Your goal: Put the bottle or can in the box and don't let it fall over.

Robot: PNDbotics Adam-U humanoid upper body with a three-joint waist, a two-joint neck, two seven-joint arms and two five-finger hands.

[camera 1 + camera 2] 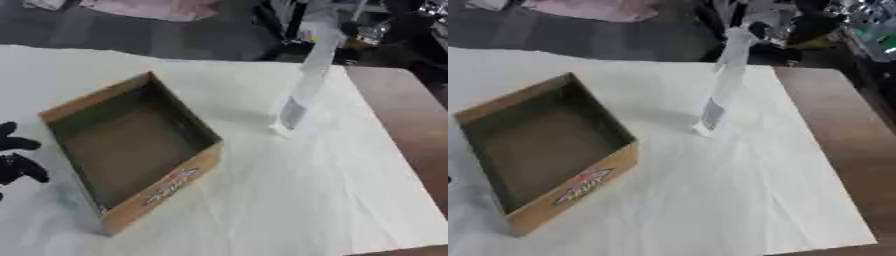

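Upright bottle (308, 80) beside box (131, 145); label unreadable

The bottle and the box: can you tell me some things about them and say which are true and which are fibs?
1. The bottle stands upright on the white cloth. True.
2. The bottle is inside the box. False: it stands outside, to the box's right.
3. The box is empty. True.
4. The robot's right hand is holding the bottle. False: nothing touches it.
5. The left hand shows at the left edge, beside the box. True.
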